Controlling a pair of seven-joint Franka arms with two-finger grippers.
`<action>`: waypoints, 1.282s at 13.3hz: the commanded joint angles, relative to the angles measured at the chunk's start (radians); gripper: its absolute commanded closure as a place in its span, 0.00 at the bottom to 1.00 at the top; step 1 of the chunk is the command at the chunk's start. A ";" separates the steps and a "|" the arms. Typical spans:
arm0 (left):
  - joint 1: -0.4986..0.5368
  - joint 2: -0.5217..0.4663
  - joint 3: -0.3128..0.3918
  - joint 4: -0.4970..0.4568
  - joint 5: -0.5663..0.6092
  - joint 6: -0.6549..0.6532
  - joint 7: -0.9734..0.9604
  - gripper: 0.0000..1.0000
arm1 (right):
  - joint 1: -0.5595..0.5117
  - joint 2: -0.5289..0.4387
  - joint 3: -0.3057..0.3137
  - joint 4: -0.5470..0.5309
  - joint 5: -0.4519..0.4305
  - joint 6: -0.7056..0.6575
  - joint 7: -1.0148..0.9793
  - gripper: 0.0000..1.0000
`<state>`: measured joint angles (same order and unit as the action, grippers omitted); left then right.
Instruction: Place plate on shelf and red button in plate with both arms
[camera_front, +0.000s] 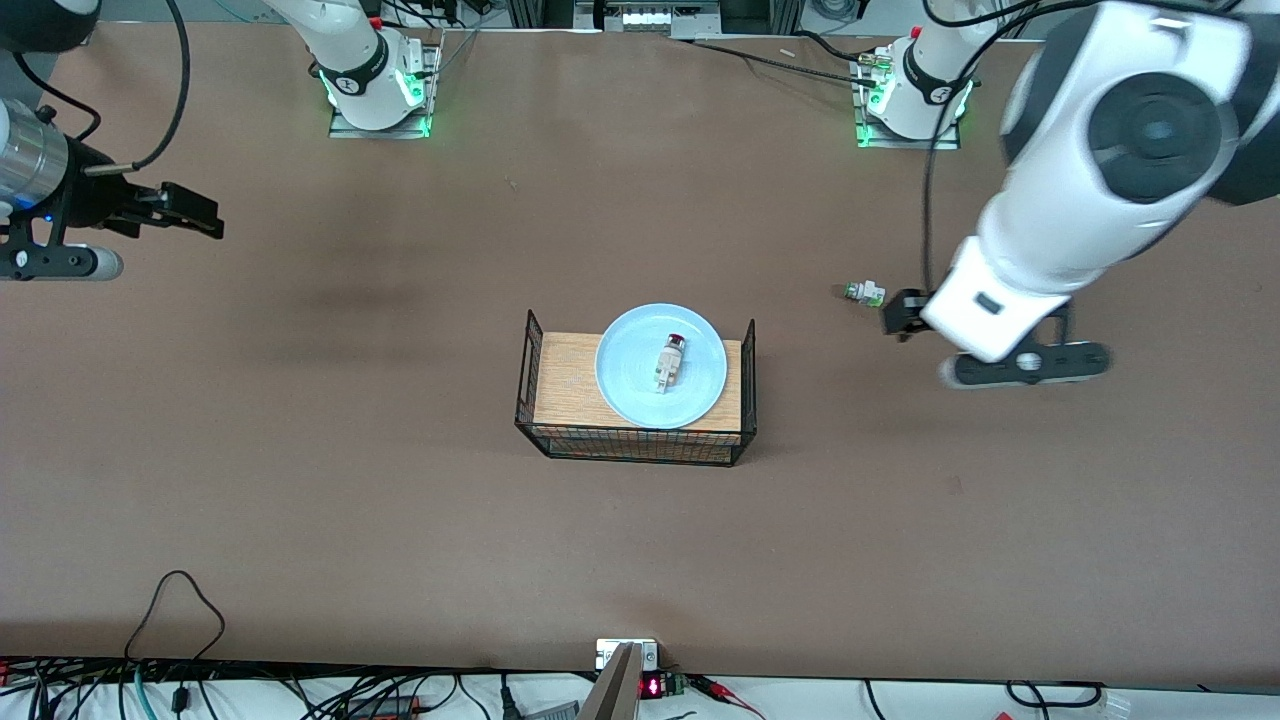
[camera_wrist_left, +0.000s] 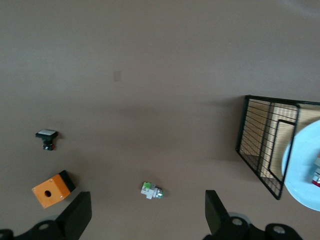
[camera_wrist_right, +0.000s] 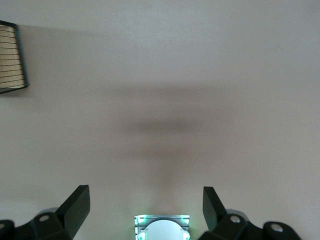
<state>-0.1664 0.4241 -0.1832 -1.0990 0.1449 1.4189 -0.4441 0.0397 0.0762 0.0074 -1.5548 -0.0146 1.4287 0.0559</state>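
The plate (camera_front: 661, 365) sits on the wood-topped wire rack (camera_front: 560, 385) at mid-table, with the red button (camera_front: 670, 362) lying on its side in the plate's middle — by the look of it, both placements are done. The left gripper (camera_wrist_left: 145, 212) hangs over bare table toward the left arm's end, its fingers spread wide and holding nothing; just beside it on the table lies a white switch with a green cap (camera_front: 865, 292). An orange box (camera_wrist_left: 52, 189) and a black switch with a white cap (camera_wrist_left: 47, 136) lie near each other, seen only in the left wrist view. The right gripper (camera_wrist_right: 145, 207) waits over the table at the right arm's end, fingers likewise spread and empty.

The risks from here look small. A low sweep by the left arm could knock the green-capped switch — or catch the rack's wire end and jolt the plate, which overhangs the wood top at its back edge. The button, lying on its side, could roll if the plate is bumped.
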 joint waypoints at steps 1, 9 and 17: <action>0.105 -0.019 -0.019 -0.021 -0.051 -0.014 0.016 0.00 | -0.014 0.017 0.005 0.028 -0.012 -0.049 -0.018 0.00; 0.262 -0.263 -0.007 -0.453 -0.128 0.256 0.340 0.00 | 0.017 -0.047 0.014 -0.060 0.008 -0.094 -0.015 0.00; 0.285 -0.278 -0.010 -0.478 -0.126 0.262 0.352 0.00 | -0.004 -0.056 0.006 -0.082 -0.001 -0.053 -0.016 0.00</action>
<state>0.1035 0.1756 -0.1841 -1.5403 0.0323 1.6586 -0.1235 0.0425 0.0186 0.0083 -1.6570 -0.0076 1.3666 0.0548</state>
